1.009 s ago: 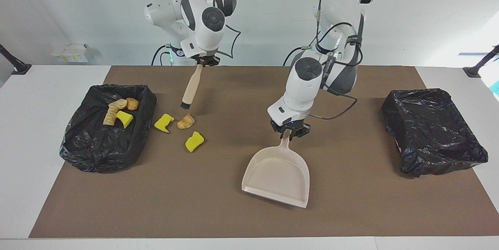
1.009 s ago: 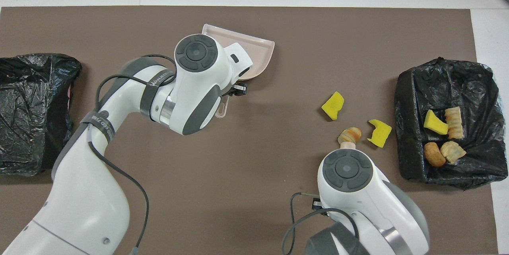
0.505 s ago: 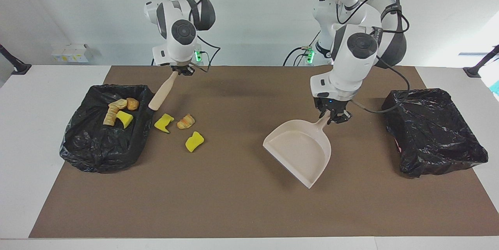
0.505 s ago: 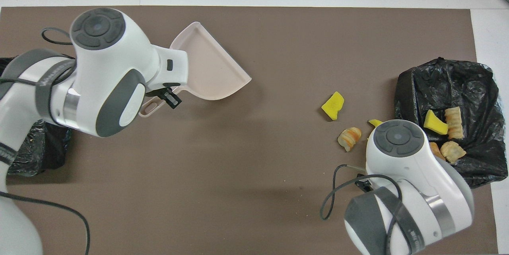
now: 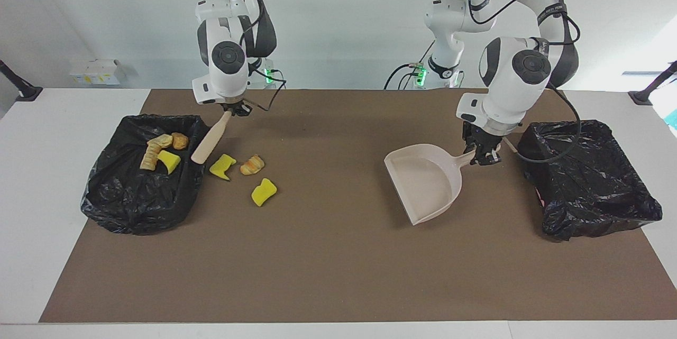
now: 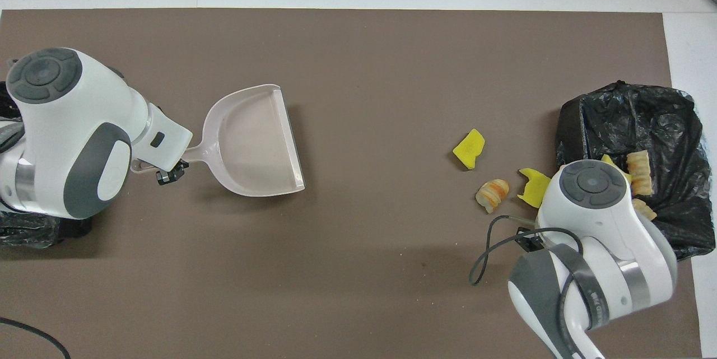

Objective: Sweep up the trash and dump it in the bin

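The left gripper [image 5: 482, 158] is closed on the handle of the beige dustpan [image 5: 426, 183], so the pan is held up over the brown mat [image 5: 338, 254]. The pan is empty, and its open mouth points toward the right arm's end of the table [image 5: 53, 275]. Just beside the left fingers, an empty bin lined with a black bag [image 5: 587, 177] is seen.

The right gripper [image 5: 236, 110] is closed on the end of the brush [image 5: 209, 140], which hangs down at a slant from the fingers. The tip of the brush is right by the rim of the other black bin [image 5: 140, 175]; the bristles are not seen.

Part of the job looks done: a yellow sponge chunk [image 5: 169, 161] and some bread pieces [image 5: 157, 147] are already in that bin. Part is left: two yellow sponge chunks [image 5: 222, 166] [image 5: 263, 192] and one croissant piece [image 5: 252, 164] are on the mat, just below and beside the brush tip. The dustpan is well apart from them. It is judged that these three must be swept into the pan and dumped.
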### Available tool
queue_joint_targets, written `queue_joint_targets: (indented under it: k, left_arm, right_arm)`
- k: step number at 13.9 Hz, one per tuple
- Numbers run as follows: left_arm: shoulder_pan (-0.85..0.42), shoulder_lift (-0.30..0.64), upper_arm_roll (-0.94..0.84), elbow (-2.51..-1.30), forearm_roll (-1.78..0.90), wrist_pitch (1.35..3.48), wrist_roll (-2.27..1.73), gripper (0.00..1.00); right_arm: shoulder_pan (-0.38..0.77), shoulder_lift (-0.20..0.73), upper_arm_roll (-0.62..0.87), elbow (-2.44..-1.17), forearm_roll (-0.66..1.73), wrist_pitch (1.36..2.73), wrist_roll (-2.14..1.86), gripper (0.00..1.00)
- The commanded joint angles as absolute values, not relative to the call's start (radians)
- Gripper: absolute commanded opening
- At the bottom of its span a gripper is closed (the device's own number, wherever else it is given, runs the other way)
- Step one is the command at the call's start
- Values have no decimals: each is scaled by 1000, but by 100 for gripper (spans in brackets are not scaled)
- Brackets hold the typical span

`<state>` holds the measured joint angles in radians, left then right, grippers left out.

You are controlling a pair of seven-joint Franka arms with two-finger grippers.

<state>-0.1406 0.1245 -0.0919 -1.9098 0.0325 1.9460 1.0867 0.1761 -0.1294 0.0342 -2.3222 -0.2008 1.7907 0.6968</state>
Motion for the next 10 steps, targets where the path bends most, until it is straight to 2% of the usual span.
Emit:
queue_joint_targets:
  k: [1, 6, 10]
  left_arm:
    - [-140, 61, -97, -2019, 38, 2017, 1108, 0]
    - [-160, 26, -101, -2114, 37, 2051, 1101, 0]
    - [-176, 18, -103, -2145, 29, 2056, 1032, 0]
  right_arm:
    - [160, -114, 44, -2326, -218, 1844, 611, 0]
    - [176, -94, 46, -2313, -94, 1917, 490, 0]
    - [259, -57, 48, -2244, 29, 1921, 410, 0]
